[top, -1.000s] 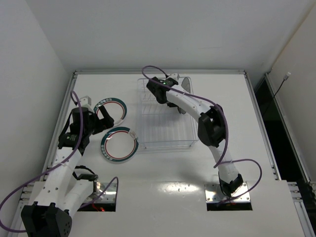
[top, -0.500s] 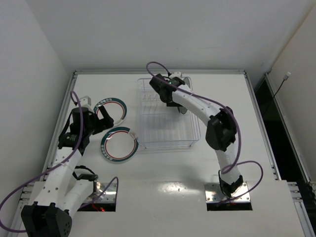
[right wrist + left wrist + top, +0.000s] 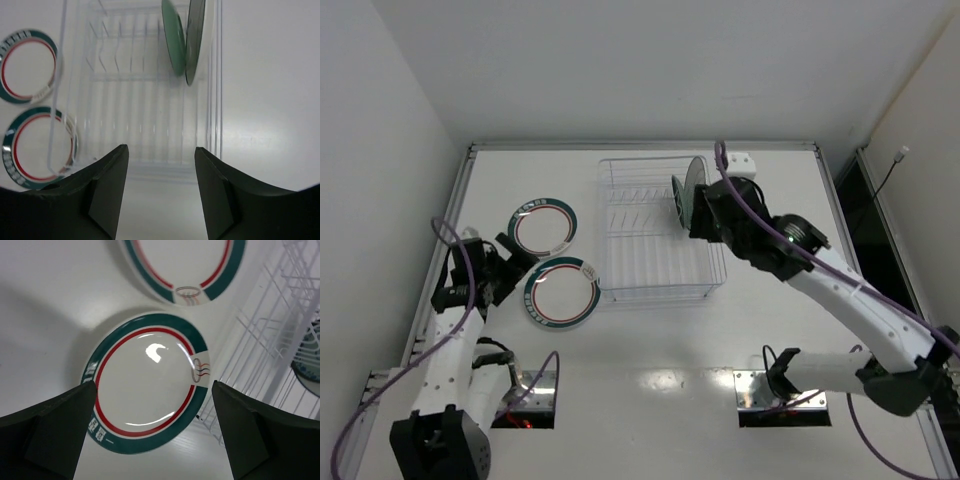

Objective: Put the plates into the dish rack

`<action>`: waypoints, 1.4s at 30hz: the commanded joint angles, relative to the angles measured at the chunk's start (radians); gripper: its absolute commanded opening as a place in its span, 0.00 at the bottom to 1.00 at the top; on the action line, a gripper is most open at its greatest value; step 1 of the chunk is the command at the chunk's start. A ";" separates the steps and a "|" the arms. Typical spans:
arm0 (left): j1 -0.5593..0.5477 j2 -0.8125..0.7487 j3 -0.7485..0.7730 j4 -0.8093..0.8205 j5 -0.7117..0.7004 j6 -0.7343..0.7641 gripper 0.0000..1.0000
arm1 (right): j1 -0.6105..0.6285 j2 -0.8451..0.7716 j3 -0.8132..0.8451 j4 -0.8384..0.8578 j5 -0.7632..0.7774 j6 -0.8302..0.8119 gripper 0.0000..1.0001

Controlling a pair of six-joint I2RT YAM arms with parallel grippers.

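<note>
The clear dish rack (image 3: 650, 294) stands mid-table. Two plates stand on edge at its far right end: a teal one (image 3: 173, 39) and a darker-looking one (image 3: 195, 35) beside it, both seen edge-on (image 3: 688, 190). My right gripper (image 3: 698, 220) hovers open and empty over the rack (image 3: 150, 115), back from those plates. Two white plates with green rims and red rings lie flat left of the rack, a far one (image 3: 544, 226) and a near one (image 3: 562, 292). My left gripper (image 3: 517, 262) is wide open just left of the near plate (image 3: 149, 382), touching nothing.
The far green-rimmed plate (image 3: 186, 264) lies just past the near one. The rack's tines (image 3: 280, 305) rise close on the right of the left gripper. A small white box (image 3: 740, 160) sits on my right wrist. Raised rails edge the table.
My right gripper has opened, left a plate standing in the rack, and pulled back to the right and toward the near side. My left arm has dropped nearer, just left of the near plate.
</note>
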 commanded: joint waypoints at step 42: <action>0.134 -0.016 -0.425 0.156 0.282 -0.299 0.00 | -0.021 -0.301 -0.167 -0.055 -0.092 0.015 0.62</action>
